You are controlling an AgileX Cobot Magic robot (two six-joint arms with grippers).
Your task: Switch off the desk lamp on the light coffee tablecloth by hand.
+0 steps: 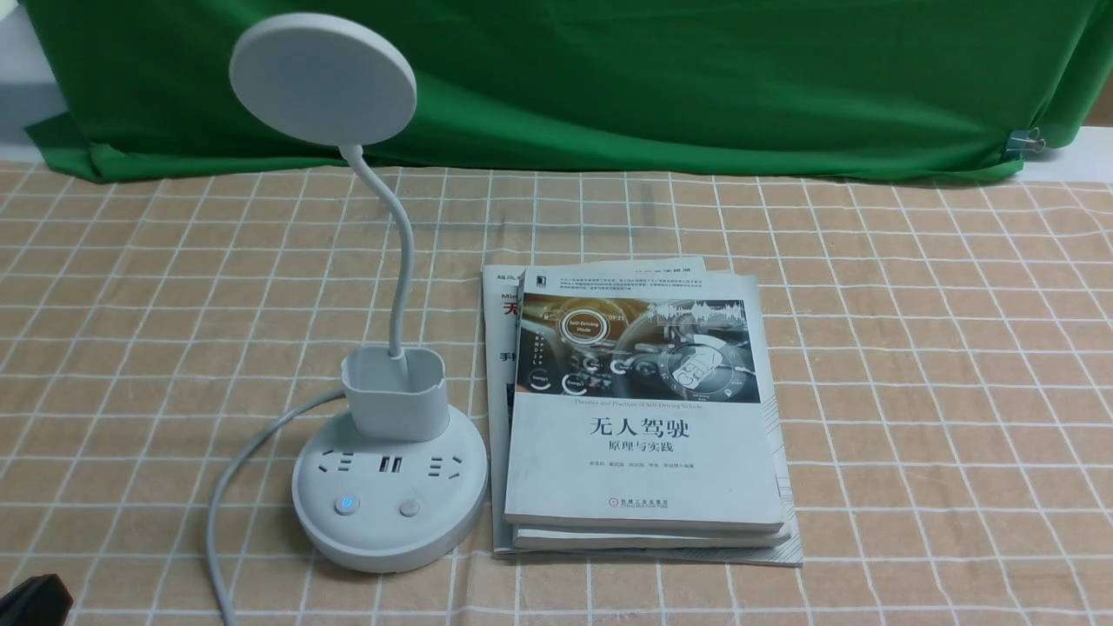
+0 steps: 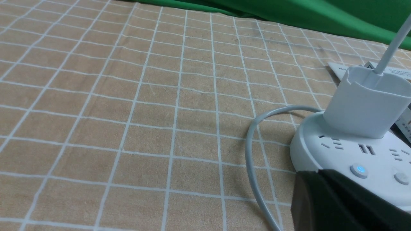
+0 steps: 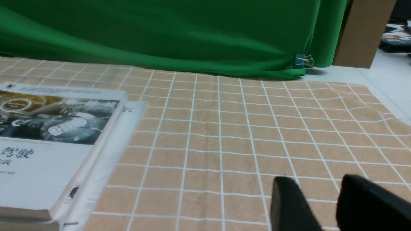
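The white desk lamp stands at the left on the light coffee tablecloth (image 1: 913, 365). Its disc head (image 1: 322, 78) is up on the curved gooseneck, above the cup holder (image 1: 396, 391) and the round base (image 1: 389, 522). The left button (image 1: 347, 504) glows blue and the right button (image 1: 409, 507) is unlit. In the left wrist view my left gripper (image 2: 317, 173) is shut and empty, its tip just short of the base (image 2: 308, 150) near the lit button (image 2: 359, 170). Only a black corner of it (image 1: 35, 600) shows in the front view. My right gripper (image 3: 321, 187) is open and empty over bare cloth.
Stacked books (image 1: 643, 409) lie right beside the lamp base and also show in the right wrist view (image 3: 48, 144). The lamp's grey cord (image 1: 235, 469) loops off to the left and front. A green cloth (image 1: 609, 78) hangs along the back, held by a clip (image 3: 301, 60).
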